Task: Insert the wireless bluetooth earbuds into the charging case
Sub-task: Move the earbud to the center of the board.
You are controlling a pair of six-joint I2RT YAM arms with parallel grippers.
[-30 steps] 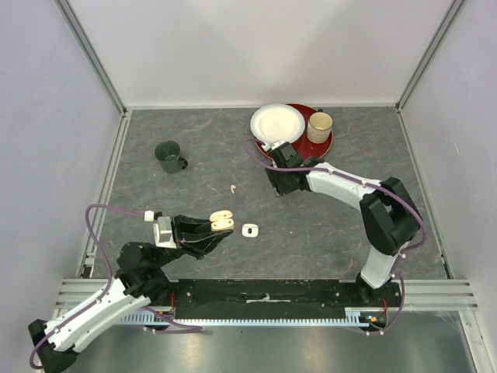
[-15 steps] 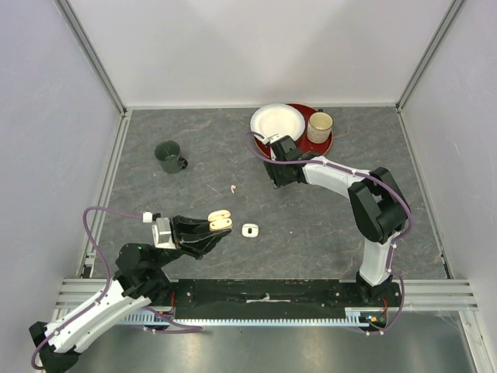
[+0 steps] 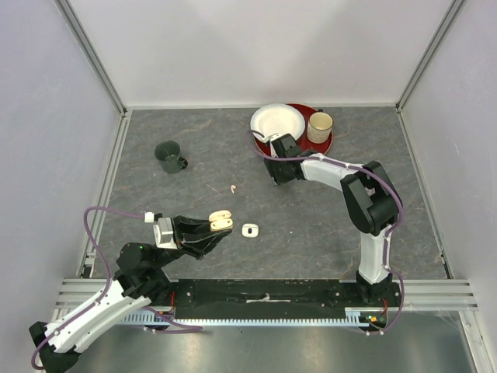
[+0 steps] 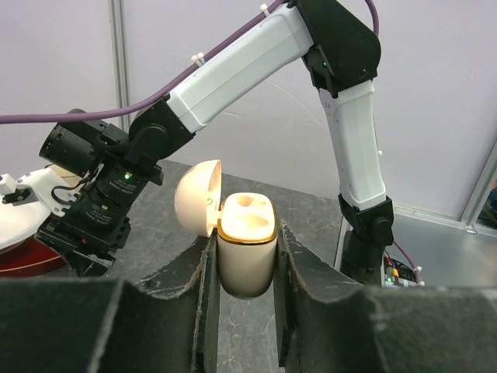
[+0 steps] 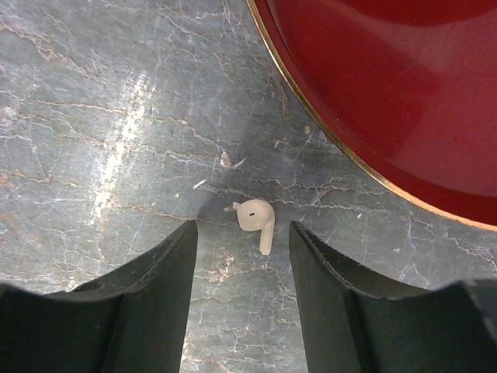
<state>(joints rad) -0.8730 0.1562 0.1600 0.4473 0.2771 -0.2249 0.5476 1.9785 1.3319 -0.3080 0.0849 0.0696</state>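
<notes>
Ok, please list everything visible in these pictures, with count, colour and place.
cream plastic charging case: one, cream, in left claw
tiny white plastic earbuds: two, white, one below right claw, one mid-table
small white rounded object: one, white, beside case
round red plate: one, red, far right
round white dish: one, white, overlapping red plate
beige mug: one, beige, on red plate
dark green mug: one, green, far left
claws: two, black, left shut, right open
</notes>
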